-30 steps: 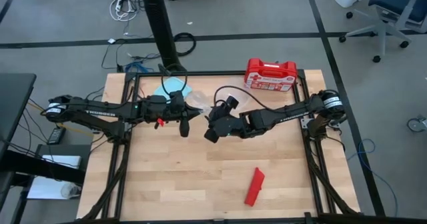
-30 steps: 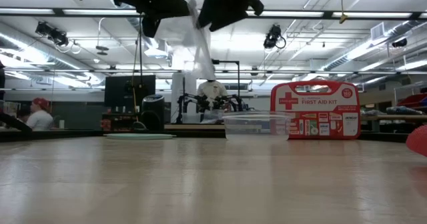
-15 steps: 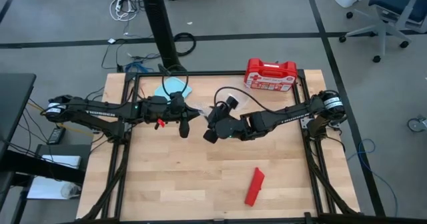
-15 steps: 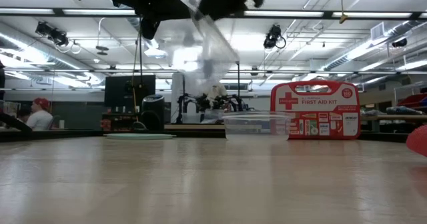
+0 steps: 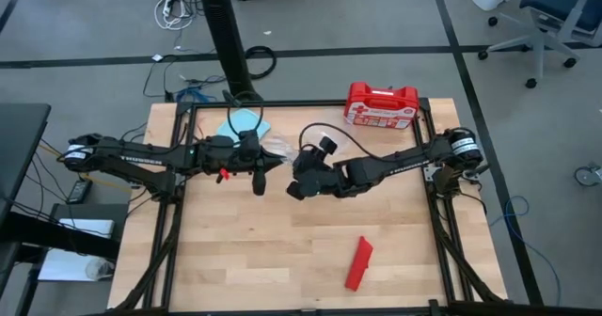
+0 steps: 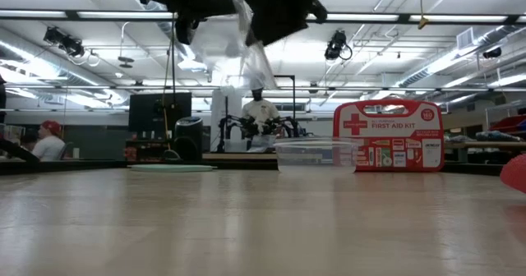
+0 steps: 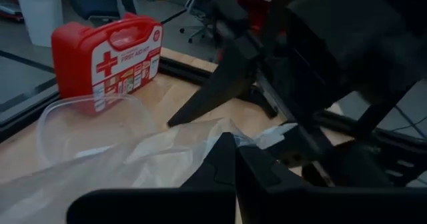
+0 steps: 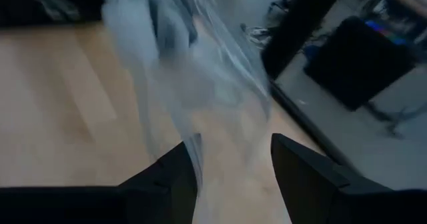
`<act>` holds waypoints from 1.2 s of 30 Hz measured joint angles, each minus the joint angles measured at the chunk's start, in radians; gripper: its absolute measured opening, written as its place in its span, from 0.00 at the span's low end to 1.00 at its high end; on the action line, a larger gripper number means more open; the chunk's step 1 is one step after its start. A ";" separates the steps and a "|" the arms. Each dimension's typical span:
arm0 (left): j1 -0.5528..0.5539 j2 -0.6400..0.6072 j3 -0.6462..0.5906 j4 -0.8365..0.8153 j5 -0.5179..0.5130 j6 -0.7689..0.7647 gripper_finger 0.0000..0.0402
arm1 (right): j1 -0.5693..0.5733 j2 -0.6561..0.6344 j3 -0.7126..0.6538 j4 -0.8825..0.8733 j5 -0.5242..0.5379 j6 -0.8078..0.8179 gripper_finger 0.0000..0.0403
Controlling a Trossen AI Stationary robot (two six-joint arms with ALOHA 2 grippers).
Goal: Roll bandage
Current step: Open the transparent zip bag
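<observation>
Bandage (image 5: 358, 263), one, two hands (image 5: 260, 177) (image 5: 297, 186) aloft

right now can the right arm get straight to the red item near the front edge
Probably not yet: the right gripper and left gripper are working the sheer bandage mid-table. The red item lies alone on open wood, nothing blocking it.

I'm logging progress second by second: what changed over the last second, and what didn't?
Only the sheer bandage, held in the air between both grippers, swung and changed shape. The left gripper and right gripper barely shifted. The red item stayed untouched on the table; the first-aid kit and clear container stayed put.
</observation>
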 joint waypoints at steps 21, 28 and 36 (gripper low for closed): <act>-0.073 0.058 0.001 -0.046 0.007 -0.038 0.00 | 0.006 -0.012 0.003 -0.080 -0.226 -0.017 0.41; -0.092 0.163 0.000 -0.049 0.061 -0.107 0.00 | 0.002 -0.042 0.003 -0.218 -0.502 0.090 0.41; -0.097 0.330 0.000 0.139 0.121 -0.119 0.00 | -0.045 -0.042 0.003 -0.365 -0.761 0.160 0.41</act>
